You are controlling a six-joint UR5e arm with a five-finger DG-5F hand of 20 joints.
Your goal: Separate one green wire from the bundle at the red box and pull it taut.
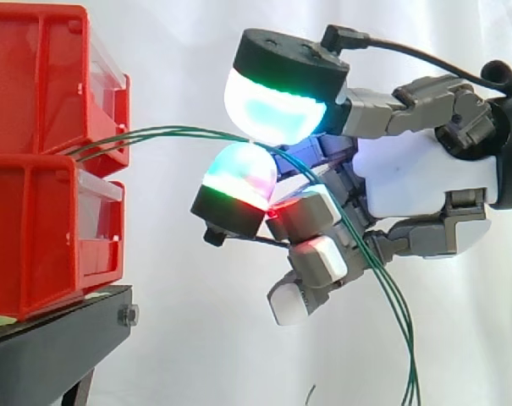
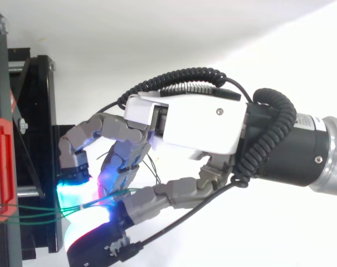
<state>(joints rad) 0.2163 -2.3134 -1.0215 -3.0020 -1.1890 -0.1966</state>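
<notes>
The hand (image 1: 425, 182) is reaching in from the right, level with the seam between the two stacked red bins (image 1: 35, 93) that are sitting on the black stand (image 1: 61, 330). Two of its fingers (image 1: 272, 110) are closing pad against pad, one glowing white and cyan above, the other showing green and red below, and they are pinching the green wires (image 1: 188, 129) at the spot where the pads are meeting. I cannot tell how many strands are lying inside that pinch. The other fingers are curling inward below, their pale tips pointing back toward the bins.

The wires are coming out from between the upper and lower bin, bowing in a shallow arc across the open gap to the pinch, well clear of the bin fronts. Past the pads they are bending over and hanging down in front of the palm, several strands trailing off the bottom edge. From above, the strands are running nearly straight from the bin to the glowing pads.
</notes>
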